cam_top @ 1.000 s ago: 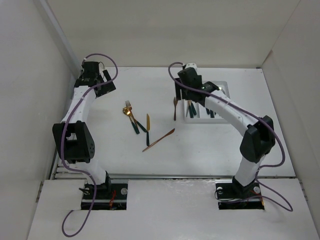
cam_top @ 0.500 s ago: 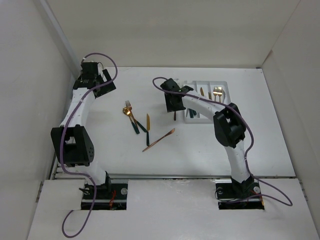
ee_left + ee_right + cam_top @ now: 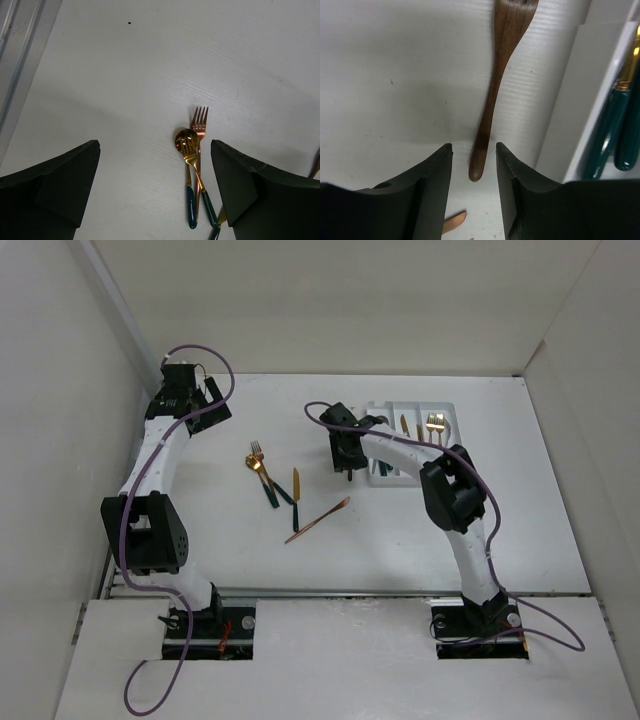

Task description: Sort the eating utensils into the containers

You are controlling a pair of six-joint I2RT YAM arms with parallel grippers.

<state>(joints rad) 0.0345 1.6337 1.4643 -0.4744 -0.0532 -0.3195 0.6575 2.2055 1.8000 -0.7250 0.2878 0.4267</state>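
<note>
Eating utensils occupy 2 zones. Several gold pieces with dark green handles already lie in the white rectangular plastic tray [image 3: 445, 455] with 3 long compartments, right of centre in the top view. The rest are loose on the white table [image 3: 200, 540]:

- a cluster at centre left, made up of a copper-toned fork [image 3: 200, 117], a gold spoon [image 3: 184, 139] and a gold fork with a green handle [image 3: 192, 159];
- a gold knife with a green handle [image 3: 296, 483];
- a slim copper-toned knife [image 3: 318, 520];
- a dark brown slim utensil [image 3: 490, 100], just beside the tray's left wall.

The right gripper [image 3: 473, 148] has its 2 fingers spread. The brown utensil's handle end sits in the gap and appears to touch neither finger. Straddling the handle end lines it up for a pinch and keeps both fingers off the tray wall. The step in hand is judged to be grasping this piece for transfer into a compartment.

The left gripper [image 3: 155, 145] is spread wide and empty, at the upper left of the top view. It looks down on the fork-and-spoon cluster from well above, which keeps it out of the right arm's way.

Changes:

- 1.0 s ago the right gripper stood over the tray's left edge, with its elbow reaching toward the lower right.
- 0.5 s ago it had shifted left, off the tray.
- It now sits over the brown utensil with the arm folded upright.
- The left arm and the loose utensils are unchanged.
</note>
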